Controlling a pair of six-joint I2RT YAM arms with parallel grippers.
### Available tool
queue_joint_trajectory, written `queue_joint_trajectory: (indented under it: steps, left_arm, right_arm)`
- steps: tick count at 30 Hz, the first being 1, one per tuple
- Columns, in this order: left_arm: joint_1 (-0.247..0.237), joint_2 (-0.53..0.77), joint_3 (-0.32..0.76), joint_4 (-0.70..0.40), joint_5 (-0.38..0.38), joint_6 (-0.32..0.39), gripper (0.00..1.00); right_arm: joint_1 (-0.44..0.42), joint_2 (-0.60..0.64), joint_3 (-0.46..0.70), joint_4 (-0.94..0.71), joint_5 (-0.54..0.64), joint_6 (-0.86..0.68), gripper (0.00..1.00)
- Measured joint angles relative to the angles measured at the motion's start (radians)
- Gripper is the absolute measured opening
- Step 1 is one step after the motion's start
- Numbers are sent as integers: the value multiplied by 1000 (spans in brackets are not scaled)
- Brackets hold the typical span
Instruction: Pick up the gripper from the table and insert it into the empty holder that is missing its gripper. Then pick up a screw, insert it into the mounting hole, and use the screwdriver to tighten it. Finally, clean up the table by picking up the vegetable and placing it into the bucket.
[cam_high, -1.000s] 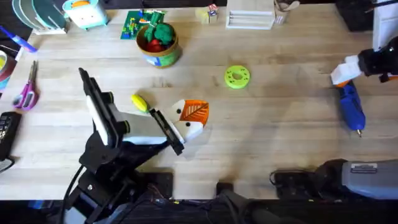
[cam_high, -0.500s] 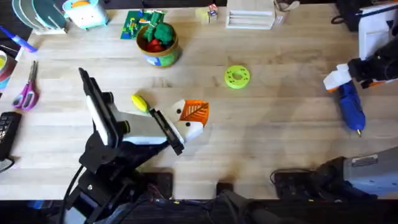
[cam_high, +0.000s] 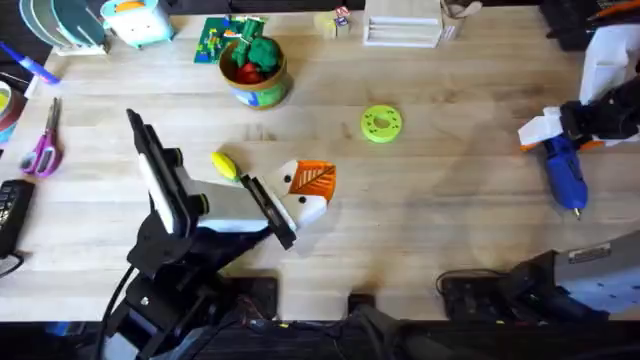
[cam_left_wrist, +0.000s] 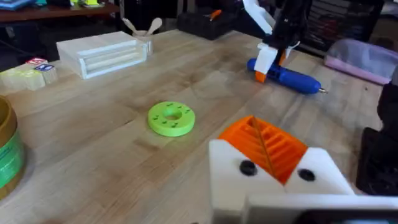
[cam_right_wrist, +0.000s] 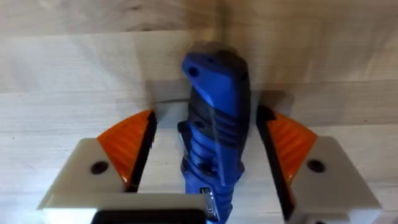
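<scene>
Blue screwdriver (cam_right_wrist: 214, 118) between right gripper (cam_right_wrist: 211, 146) jaws; jaws apart, untouching

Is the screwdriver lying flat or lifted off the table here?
Lying flat. The screwdriver rests on the table, between the right gripper's open fingers, which straddle it with gaps on both sides.

The pale wooden worktop (cam_high: 440, 210) carries the screwdriver (cam_high: 565, 173), vegetable (cam_high: 225, 165), bucket (cam_high: 255, 75), green disc (cam_high: 381, 123) and scissors (cam_high: 44, 143).

One screwdriver (cam_high: 565, 173), one yellow vegetable (cam_high: 224, 164), one bucket (cam_high: 254, 72), one green disc (cam_high: 381, 123), one pair of scissors (cam_high: 43, 146), one clear tray (cam_high: 402, 31). Two grippers: left (cam_high: 312, 190), right (cam_high: 548, 135).
</scene>
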Motion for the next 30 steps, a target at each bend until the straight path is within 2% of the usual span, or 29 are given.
queue_joint_trajectory:
  steps: [4,8,9,13,18,24,30]
  left_arm:
    - [0,0,0,0,0,0,17]
    - [0,0,0,0,0,0,17]
    - [0,0,0,0,0,0,17]
    - [0,0,0,0,0,0,17]
    - [0,0,0,0,0,0,17]
    - [0,0,0,0,0,0,17]
    - [0,0,0,0,0,0,17]
  right_arm:
    - [-1,2,0,3,1,0,979]
    - [-2,2,0,11,6,-3,895]
    - [-3,2,0,14,7,-5,862]
    - [-6,2,0,28,12,-7,608]
    - [-6,2,0,30,11,-8,474]
    - [-7,6,0,43,22,-14,155]
    - [-7,7,0,37,21,-14,20]
